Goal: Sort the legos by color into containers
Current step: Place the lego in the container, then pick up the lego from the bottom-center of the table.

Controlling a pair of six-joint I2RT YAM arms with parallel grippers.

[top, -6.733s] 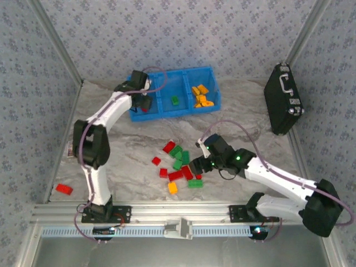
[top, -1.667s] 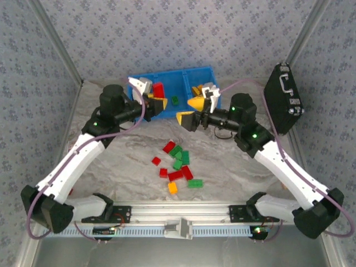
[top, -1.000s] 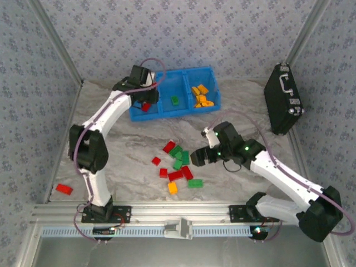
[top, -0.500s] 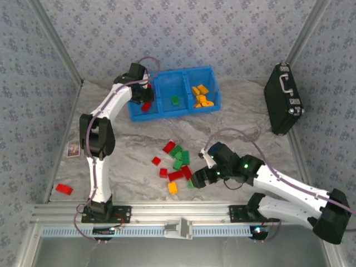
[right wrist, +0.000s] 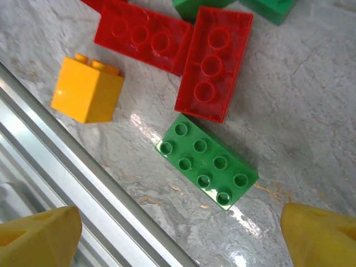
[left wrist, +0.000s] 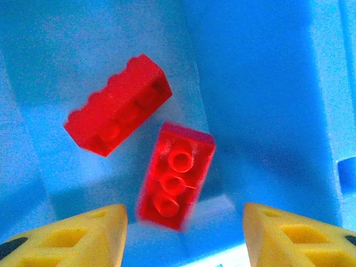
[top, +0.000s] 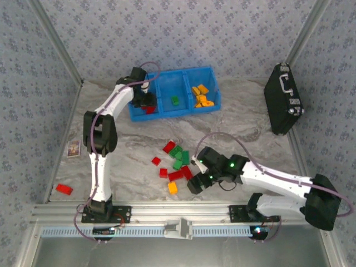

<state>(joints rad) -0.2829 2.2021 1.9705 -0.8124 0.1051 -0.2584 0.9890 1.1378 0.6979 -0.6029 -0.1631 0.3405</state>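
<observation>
Red brick (left wrist: 175, 175) lies loose under parted, empty left jaws in the left compartment (left wrist: 261, 83) of the blue tray (top: 173, 115), at the table's (top: 245, 119) far edge. Right jaws are wide open and empty over a green brick (right wrist: 207, 162) by the near edge. Risk: closing could also catch the neighbouring red brick (right wrist: 214, 64).

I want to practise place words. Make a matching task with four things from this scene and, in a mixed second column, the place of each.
Things:
1. black case
2. yellow cube
3. left hand
4. right hand

Places:
A. above a green brick on the table
B. at the table's far right side
C. above two red bricks in the blue tray
D. beside the metal rail

Pairs: 1-B, 2-D, 3-C, 4-A.
</observation>
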